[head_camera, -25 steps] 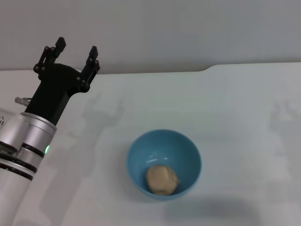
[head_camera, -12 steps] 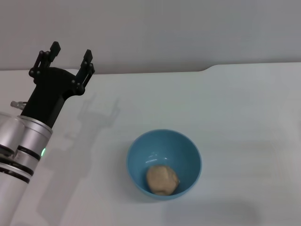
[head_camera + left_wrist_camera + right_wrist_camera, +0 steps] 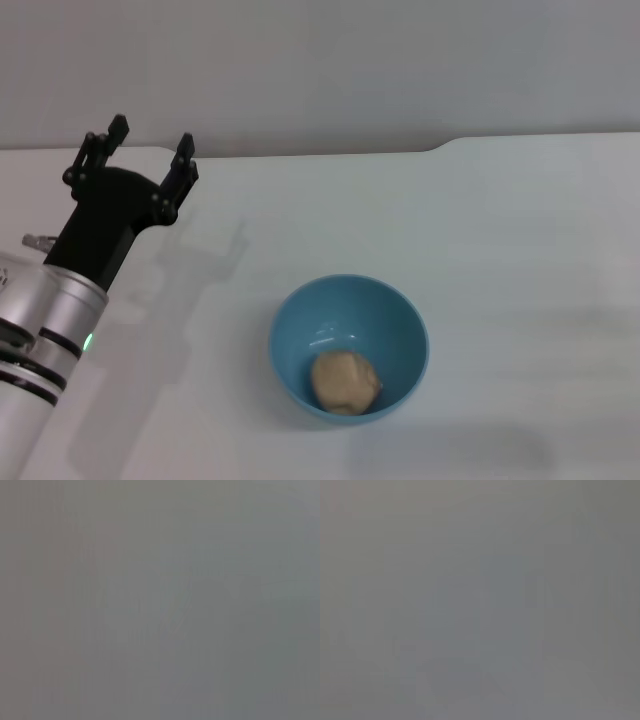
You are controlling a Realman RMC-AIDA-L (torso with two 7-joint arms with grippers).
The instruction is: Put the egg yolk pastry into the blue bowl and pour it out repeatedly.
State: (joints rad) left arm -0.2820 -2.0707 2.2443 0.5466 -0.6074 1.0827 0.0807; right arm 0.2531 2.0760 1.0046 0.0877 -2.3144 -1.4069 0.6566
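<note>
The light-blue bowl (image 3: 348, 348) stands upright on the white table in the head view, below centre. The pale tan egg yolk pastry (image 3: 345, 381) lies inside it, against the near wall. My left gripper (image 3: 152, 143) is open and empty, raised at the far left near the table's back edge, well apart from the bowl. My right gripper is out of view. Both wrist views show only plain grey.
The white table (image 3: 500, 250) runs across the head view, with a grey wall behind its back edge. A step in that back edge sits at the upper right (image 3: 445, 145).
My left gripper has drawn back to the left, away from the bowl, still open. The bowl and the pastry have not moved.
</note>
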